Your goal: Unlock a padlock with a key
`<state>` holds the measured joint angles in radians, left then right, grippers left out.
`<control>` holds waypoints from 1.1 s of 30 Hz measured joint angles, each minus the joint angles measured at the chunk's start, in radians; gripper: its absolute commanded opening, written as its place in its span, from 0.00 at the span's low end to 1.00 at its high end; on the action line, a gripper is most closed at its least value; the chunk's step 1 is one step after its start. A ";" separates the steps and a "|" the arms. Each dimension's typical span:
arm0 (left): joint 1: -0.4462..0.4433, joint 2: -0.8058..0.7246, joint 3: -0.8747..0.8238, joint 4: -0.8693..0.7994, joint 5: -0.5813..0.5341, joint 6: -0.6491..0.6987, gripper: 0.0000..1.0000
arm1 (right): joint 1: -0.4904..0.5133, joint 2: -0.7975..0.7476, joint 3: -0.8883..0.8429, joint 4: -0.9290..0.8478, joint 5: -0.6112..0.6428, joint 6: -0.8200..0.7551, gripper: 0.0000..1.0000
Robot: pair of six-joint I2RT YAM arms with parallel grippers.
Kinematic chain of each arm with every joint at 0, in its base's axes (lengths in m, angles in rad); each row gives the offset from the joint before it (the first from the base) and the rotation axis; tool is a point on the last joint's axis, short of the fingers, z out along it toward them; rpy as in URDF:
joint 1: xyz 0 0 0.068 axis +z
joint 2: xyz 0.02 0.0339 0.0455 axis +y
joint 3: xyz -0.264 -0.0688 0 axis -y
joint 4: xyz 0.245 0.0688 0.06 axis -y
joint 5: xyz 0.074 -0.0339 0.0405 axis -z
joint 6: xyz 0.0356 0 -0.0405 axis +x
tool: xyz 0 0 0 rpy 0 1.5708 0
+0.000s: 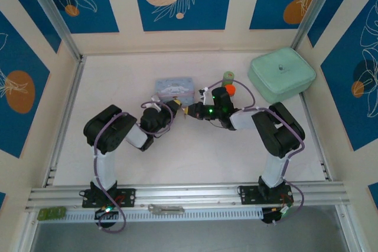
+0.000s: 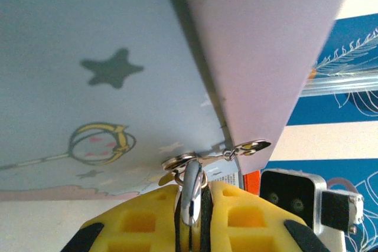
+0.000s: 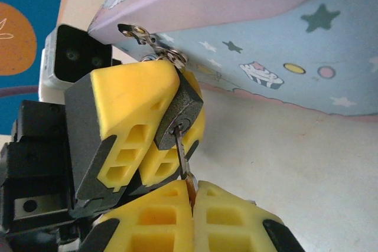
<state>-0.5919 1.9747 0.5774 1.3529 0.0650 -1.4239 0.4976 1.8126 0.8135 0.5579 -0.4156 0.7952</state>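
My left tool [image 2: 190, 205] pinches the dark boxy padlock [image 3: 183, 105], my right tool [image 3: 192, 205] the thin silvery key [image 3: 181, 149], slotted in. Next: twist, I reckon.

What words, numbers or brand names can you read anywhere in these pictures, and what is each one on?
No readable text anywhere.
Pale blue rectangular tin: only drawings (stars, crescent moon, cupcake), no letters.
Dark grey boxy padlock: no marking visible.
Thin silvery key in its keyhole: no stamp legible.
Small green tag on the aluminium front rail: too small to read.
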 measured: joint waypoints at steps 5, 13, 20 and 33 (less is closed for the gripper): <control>0.014 -0.006 -0.017 -0.001 0.072 0.014 0.00 | -0.020 0.000 0.000 -0.040 -0.051 -0.050 0.00; 0.040 -0.039 -0.027 -0.065 0.142 0.027 0.00 | 0.013 -0.050 -0.004 -0.086 0.071 -0.072 0.00; 0.045 -0.043 -0.020 -0.087 0.176 0.030 0.00 | 0.039 -0.103 -0.026 -0.087 0.212 0.045 0.00; 0.044 -0.043 -0.019 -0.089 0.171 0.035 0.00 | 0.037 -0.074 -0.049 0.005 0.214 0.265 0.00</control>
<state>-0.5480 1.9316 0.5583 1.2636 0.2359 -1.3891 0.5346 1.7382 0.7643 0.5632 -0.2012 1.0603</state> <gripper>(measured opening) 0.136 0.051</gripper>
